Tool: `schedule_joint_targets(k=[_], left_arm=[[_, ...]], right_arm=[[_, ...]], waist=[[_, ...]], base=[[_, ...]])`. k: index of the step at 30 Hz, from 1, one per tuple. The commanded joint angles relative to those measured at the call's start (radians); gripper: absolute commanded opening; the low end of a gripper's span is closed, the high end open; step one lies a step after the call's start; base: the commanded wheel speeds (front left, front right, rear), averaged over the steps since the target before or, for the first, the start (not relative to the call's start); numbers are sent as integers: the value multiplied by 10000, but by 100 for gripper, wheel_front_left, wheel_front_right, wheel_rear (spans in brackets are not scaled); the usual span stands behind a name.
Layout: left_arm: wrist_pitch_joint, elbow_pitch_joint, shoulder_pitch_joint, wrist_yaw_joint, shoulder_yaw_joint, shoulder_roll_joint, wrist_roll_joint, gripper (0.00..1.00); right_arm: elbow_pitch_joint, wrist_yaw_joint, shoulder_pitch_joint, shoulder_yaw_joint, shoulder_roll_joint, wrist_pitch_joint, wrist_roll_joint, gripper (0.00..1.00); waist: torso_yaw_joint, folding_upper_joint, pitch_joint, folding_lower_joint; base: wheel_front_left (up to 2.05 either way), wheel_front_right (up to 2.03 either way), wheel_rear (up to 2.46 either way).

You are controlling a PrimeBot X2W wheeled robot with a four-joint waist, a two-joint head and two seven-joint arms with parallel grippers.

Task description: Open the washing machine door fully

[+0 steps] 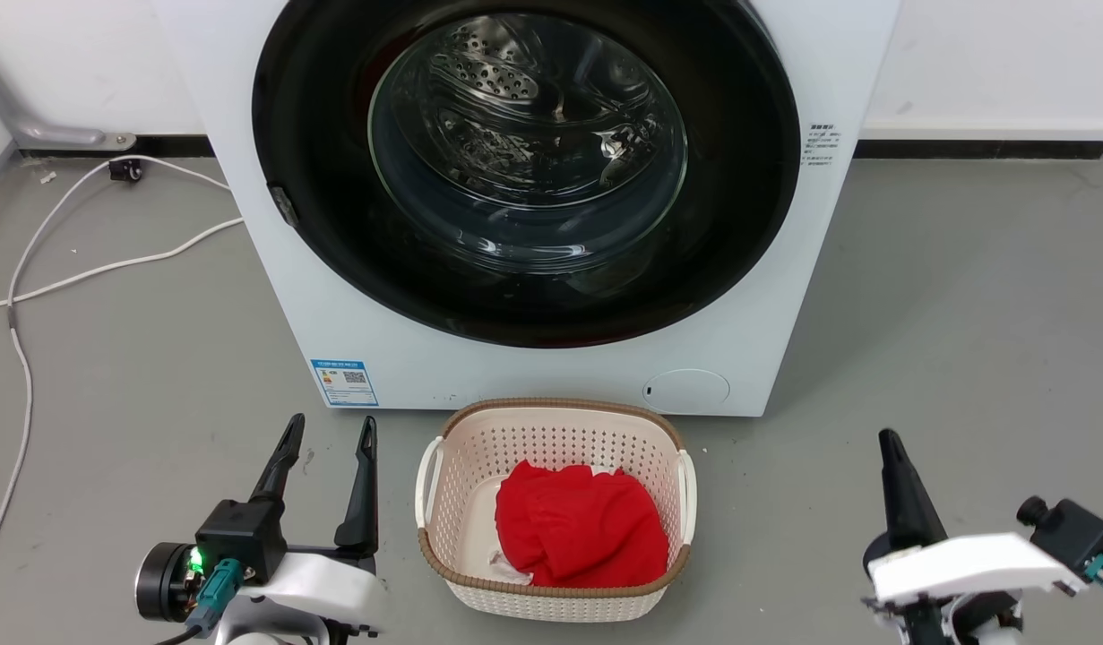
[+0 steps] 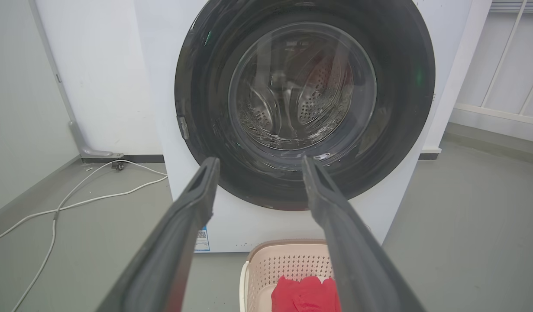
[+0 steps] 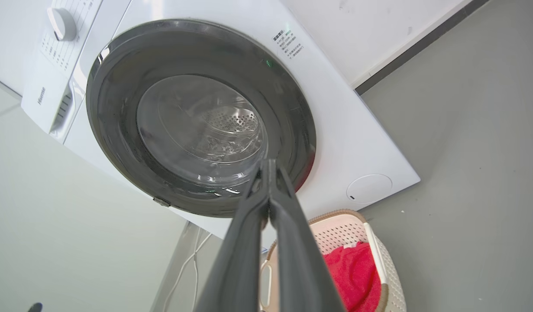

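Nearest, at seven o'clock, the left gripper (image 1: 331, 421) has its fingers spread on nothing, and at five o'clock the right gripper (image 1: 891, 443) has its fingers pressed together, also empty. Past the basket (image 1: 551, 443) of red cloth (image 1: 578, 524) at six o'clock, the washing machine door (image 1: 526, 170) sits shut at twelve, so I'd say the opening has not begun. The next move probably calls for reaching the door's three o'clock edge with the right gripper and pulling outward.
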Motion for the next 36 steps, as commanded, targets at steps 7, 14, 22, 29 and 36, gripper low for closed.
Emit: schedule_joint_targets(k=[7, 14, 22, 29, 36], left_arm=[[-27, -24, -119, -8, 79, -14, 58, 100], [-27, -91, -284, 30, 175, -24, -14, 100], [-27, -208, -694, -7, 244, -25, -34, 100], [-27, -369, -1107, -40, 200, -32, -90, 100], [-27, -821, -1426, -71, 153, -43, -272, 100]], right_arm=[[759, -2, -1528, -155, 8, 269, 3876, 0], [1267, -2, -3446, -901, 11, 1371, 5596, 0], [3174, -2, -6450, -1799, -411, 2954, 6403, 0], [5844, -2, -9381, -1708, -1137, 4112, 5886, 0], [8044, -2, -11847, -1041, -1643, 4872, 4679, 0]], waist=[[-90, 0, 135, 0], [-147, 0, 460, 0], [-100, 0, 1068, 0], [52, 0, 1686, 0], [258, 0, 2464, 0]], base=[[0, 0, 0], [0, 0, 0], [0, 0, 0], [0, 0, 0], [0, 0, 0]])
